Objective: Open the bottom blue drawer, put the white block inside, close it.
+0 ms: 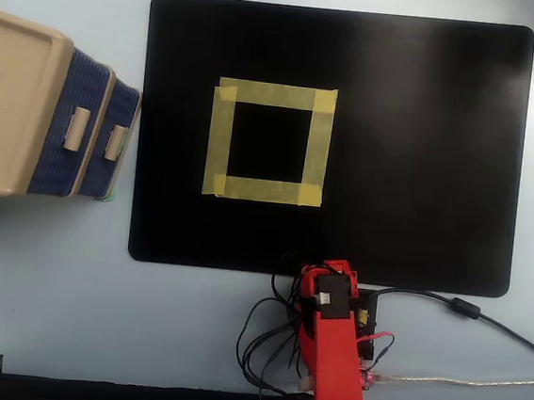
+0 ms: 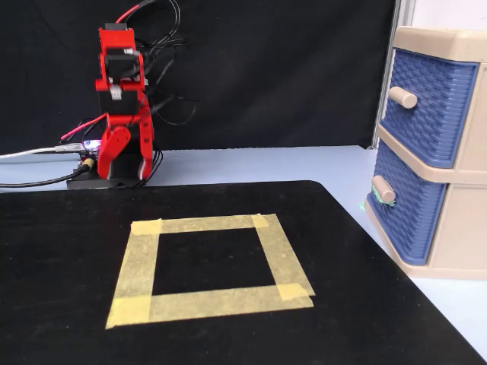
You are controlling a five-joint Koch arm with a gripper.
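The bottom blue drawer (image 2: 405, 211) (image 1: 113, 144) sits pushed into the beige cabinet (image 2: 464, 228) at the right of the fixed view, its small beige handle (image 2: 383, 189) facing the mat. The white block is out of view. The red arm (image 1: 331, 350) is folded back over its base, far from the cabinet. My gripper (image 2: 114, 161) hangs down against the base in the fixed view, and its jaws are open, with a gap between them. In the overhead view the arm hides the gripper.
The upper blue drawer (image 2: 428, 99) is shut. A yellow tape square (image 1: 269, 143) lies on the black mat (image 1: 423, 149). Cables (image 1: 464, 310) trail from the base to the right. A small green bit (image 2: 366, 204) shows at the cabinet's foot.
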